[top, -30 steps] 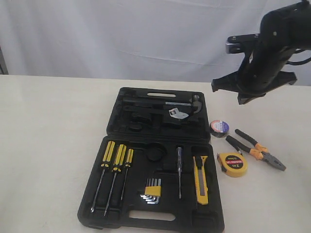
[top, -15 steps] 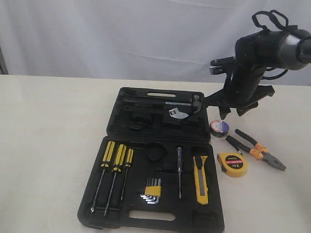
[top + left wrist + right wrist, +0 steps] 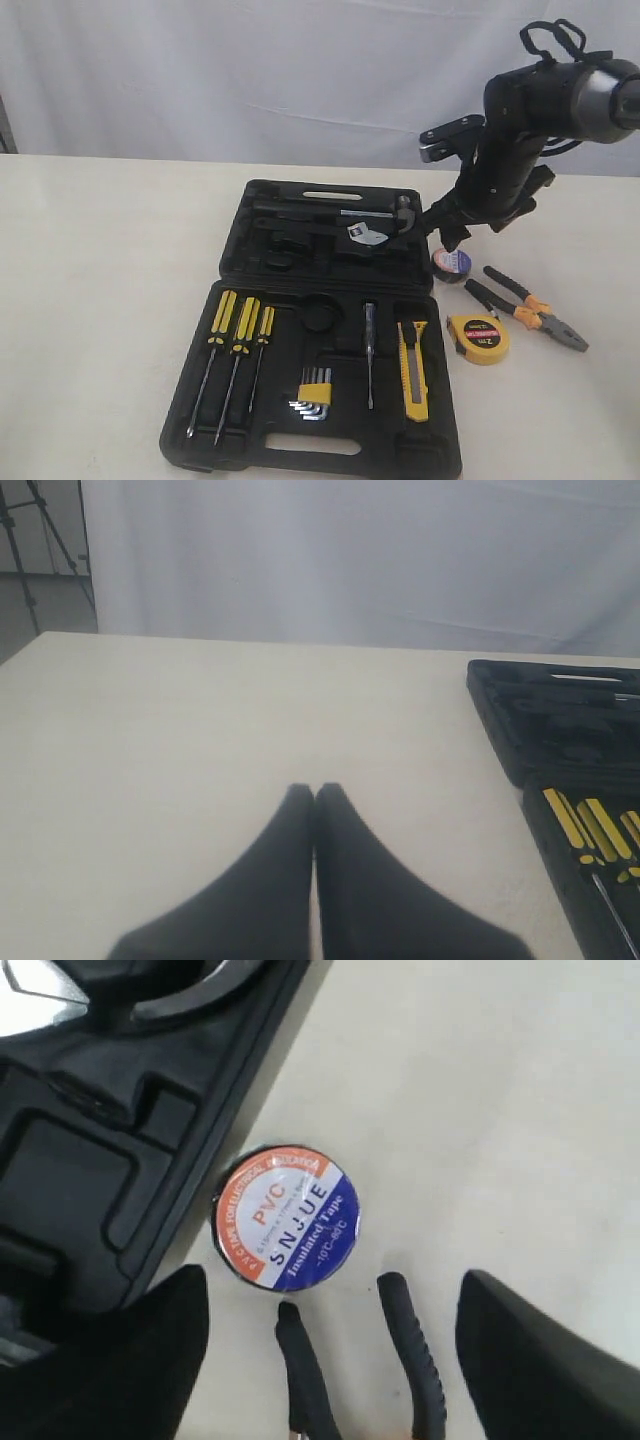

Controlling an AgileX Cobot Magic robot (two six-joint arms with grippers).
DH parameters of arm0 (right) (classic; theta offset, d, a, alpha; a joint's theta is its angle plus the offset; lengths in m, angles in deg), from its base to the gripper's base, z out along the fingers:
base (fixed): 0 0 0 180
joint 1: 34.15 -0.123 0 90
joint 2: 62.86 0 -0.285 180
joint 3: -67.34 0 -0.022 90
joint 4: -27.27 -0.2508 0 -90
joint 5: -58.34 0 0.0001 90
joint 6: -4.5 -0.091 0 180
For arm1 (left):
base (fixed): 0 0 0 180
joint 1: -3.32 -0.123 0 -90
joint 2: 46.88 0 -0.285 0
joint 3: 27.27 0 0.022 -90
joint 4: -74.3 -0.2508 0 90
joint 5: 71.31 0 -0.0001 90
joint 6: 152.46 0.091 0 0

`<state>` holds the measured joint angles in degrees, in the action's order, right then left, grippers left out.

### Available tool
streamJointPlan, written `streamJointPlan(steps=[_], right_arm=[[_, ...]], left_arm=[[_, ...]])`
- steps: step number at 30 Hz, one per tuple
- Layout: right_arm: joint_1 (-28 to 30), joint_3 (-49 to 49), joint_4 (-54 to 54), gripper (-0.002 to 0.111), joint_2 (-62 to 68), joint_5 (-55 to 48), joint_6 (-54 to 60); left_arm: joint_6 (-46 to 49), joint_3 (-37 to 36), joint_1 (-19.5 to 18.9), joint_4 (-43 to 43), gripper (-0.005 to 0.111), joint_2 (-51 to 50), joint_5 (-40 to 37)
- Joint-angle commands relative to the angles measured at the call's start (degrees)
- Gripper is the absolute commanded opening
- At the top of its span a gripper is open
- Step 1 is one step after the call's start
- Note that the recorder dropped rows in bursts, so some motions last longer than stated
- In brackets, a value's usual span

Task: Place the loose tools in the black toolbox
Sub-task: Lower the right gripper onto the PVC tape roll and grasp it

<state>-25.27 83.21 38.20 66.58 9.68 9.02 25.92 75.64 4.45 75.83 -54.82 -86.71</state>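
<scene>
Your black tape roll (image 3: pixel 287 1217) lies flat on the worktop (image 3: pixel 100 280), label up. It sits just beside the outer wall of the black toolbox (image 3: pixel 232 250), with the handle ends of the pliers (image 3: pixel 525 307) near its other side.

Within the last second your right arm has come down from high on the right. The right claw (image 3: pixel 330 1290) has gone from pinched together to spread wide, and it holds nothing. That reads as the approach to a pick of the roll.

The roll is not yet between the fingers. In the wrist view it sits just ahead of the gap and clear of both, with the claw above it and not touching.

The utility knife (image 3: pixel 413 368) already rests in its slot, while the tape measure (image 3: pixel 478 338) and the pliers wait outside.

Your left claw (image 3: pixel 315 800) hangs over bare worktop, fingers together, gripping nothing.
</scene>
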Motion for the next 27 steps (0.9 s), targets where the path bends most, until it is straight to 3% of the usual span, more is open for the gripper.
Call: streamJointPlan(steps=[1,8,22,27], right_arm=[[0.3,0.2,-0.6,0.067,0.5,-0.3,1.7],[0.3,0.2,-3.1,0.067,2.8,-1.1,8.5],[0.3,0.2,-3.6,0.067,5.4,2.5,8.8],[2.9,0.2,-6.1,0.067,5.4,3.6,9.0]], left_arm=[[-0.1,-0.1,0.1,-0.1,0.000,0.2,0.1],[-0.1,-0.1,0.1,-0.1,0.000,0.2,0.1],[-0.1,-0.1,0.1,0.4,0.000,0.2,0.1],[-0.1,-0.1,0.1,0.4,0.000,0.2,0.1]])
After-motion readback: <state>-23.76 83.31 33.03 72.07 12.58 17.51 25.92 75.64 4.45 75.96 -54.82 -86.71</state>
